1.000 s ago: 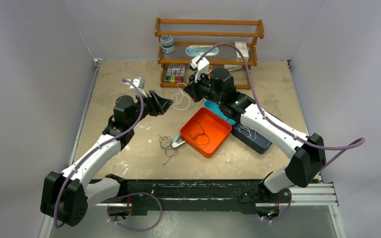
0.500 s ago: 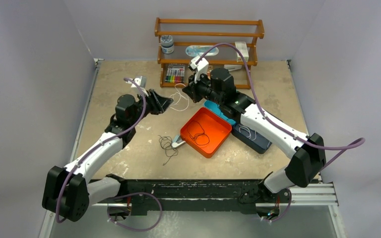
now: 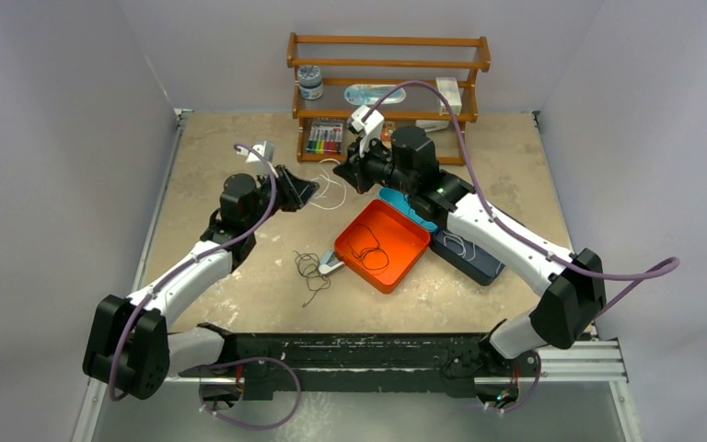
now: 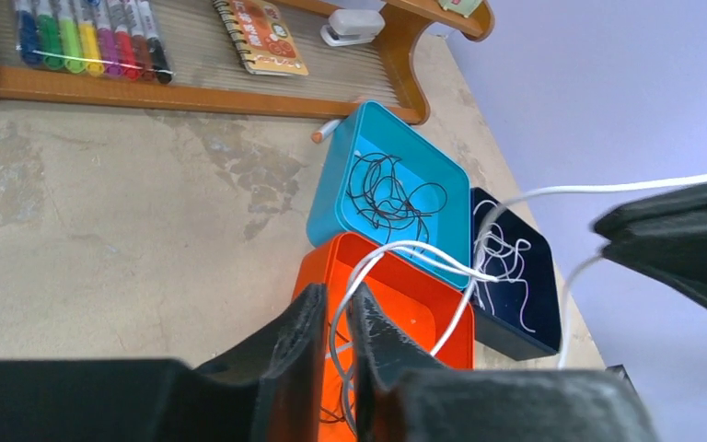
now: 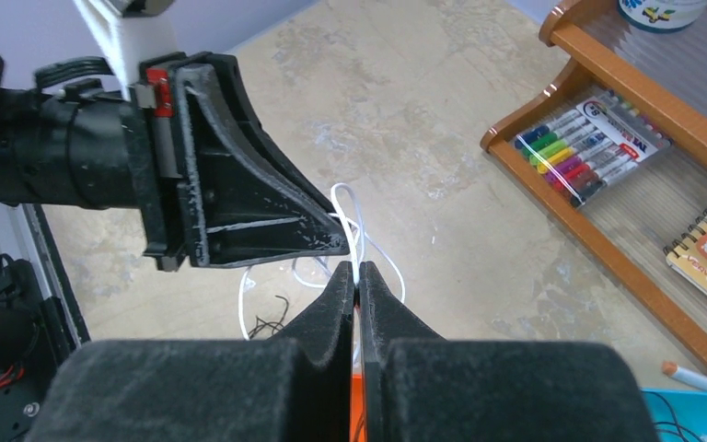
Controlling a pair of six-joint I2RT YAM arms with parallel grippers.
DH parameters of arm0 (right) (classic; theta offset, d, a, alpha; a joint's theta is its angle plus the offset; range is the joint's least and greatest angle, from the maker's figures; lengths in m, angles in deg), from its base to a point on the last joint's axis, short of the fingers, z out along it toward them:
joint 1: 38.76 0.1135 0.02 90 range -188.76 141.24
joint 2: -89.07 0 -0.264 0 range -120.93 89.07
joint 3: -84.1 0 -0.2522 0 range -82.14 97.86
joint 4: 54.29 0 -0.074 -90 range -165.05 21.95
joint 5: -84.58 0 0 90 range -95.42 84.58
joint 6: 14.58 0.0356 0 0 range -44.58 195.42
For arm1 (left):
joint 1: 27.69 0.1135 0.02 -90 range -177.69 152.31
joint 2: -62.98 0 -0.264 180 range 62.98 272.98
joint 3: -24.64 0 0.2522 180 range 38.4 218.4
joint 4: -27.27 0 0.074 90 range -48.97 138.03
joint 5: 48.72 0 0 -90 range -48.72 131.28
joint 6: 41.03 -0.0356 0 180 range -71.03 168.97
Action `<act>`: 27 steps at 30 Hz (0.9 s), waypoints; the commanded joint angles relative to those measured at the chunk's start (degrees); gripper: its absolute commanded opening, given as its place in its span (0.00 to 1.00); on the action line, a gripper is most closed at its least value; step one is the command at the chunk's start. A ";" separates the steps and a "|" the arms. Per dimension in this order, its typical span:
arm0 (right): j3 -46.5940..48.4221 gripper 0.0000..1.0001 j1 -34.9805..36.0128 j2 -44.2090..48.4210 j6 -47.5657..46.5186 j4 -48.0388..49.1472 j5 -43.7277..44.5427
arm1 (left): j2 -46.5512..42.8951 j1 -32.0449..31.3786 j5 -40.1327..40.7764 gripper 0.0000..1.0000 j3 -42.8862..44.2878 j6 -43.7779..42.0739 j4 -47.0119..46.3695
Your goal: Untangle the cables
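The white cable [image 4: 405, 247] hangs in the air between the 2 arms, at about 11 o'clock of the orange tray [image 3: 405, 241] in the top view. Its slack loops droop toward the worktop [image 3: 230, 157].

The right tool [image 5: 357, 272], at 3 o'clock of the cable, is clenched on 1 strand. The left tool [image 4: 338, 295], at 9 o'clock, has its fingers nearly together with a strand running between them. Whether they pinch it I cannot tell.

Likely risks:
- If both tools grasp the same loop, pulling apart would probably tighten a knot, not free it.
- If the left grip is loose, the strand could slide out and drop.
- The hanging slack could catch the orange tray's rim or mix with the black cable [image 3: 368, 249] coiled inside.
- The 2 tools are near each other, so a careless move could knock them together.

The loose black tangle [image 3: 311, 269] lies at 9 o'clock of the tray, close beside it.
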 commanded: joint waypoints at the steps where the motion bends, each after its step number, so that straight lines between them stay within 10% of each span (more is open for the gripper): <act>1: 0.28 0.00 -0.07 4.49 -0.90 4.35 -2.86 | 1.26 -0.15 2.97 0.11 2.38 0.04 -0.60; 10: -4.15 0.00 -0.08 10.92 -0.75 10.10 -0.58 | 5.47 -0.10 10.73 0.00 5.63 -0.51 9.14; 21: -13.57 0.00 -0.12 22.00 2.52 14.80 22.13 | 5.59 -0.15 17.27 0.00 5.87 -0.35 13.68; 27: -13.74 0.00 -0.15 21.96 2.31 15.34 17.41 | 6.04 -0.15 17.52 0.15 5.93 0.27 13.46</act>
